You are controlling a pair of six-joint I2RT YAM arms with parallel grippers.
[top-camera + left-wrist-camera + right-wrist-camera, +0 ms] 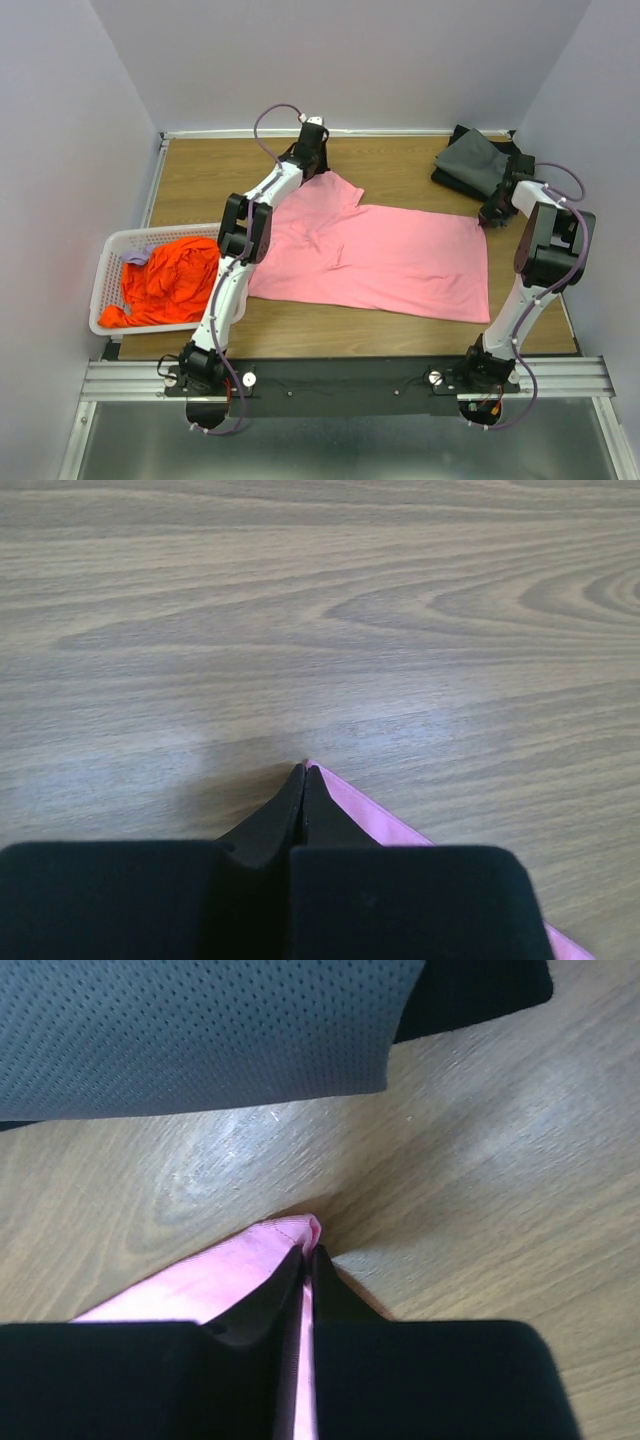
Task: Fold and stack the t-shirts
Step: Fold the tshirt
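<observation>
The pink t-shirt (385,258) lies spread flat in the middle of the bench (400,160). Its body runs from left to right and one short sleeve reaches toward the far side. The cloth is mostly smooth, with a few creases near its left half.

The left claw (320,170) is down at the far left corner of the pink t-shirt, by the sleeve. In the left wrist view the left claw (304,770) is clenched, its fingers pressed together. A thin pink edge (375,825) shows at the tips and runs along the right finger, so it is pinching that corner.

The right claw (487,220) is down at the far right corner of the pink t-shirt. In the right wrist view the right claw (312,1250) is clenched on the cloth. A strip of pink (215,1285) passes between its fingers, and the corner pokes out just past the tips.

Just beyond the right claw, in the far right corner of the bench, sits a pile of dark t-shirts (475,165). A grey one lies on top of a black one, apart from the pink cloth.

At the left edge of the bench stands a white basket (104,285) with the orange t-shirt (170,282) crumpled inside it.
</observation>
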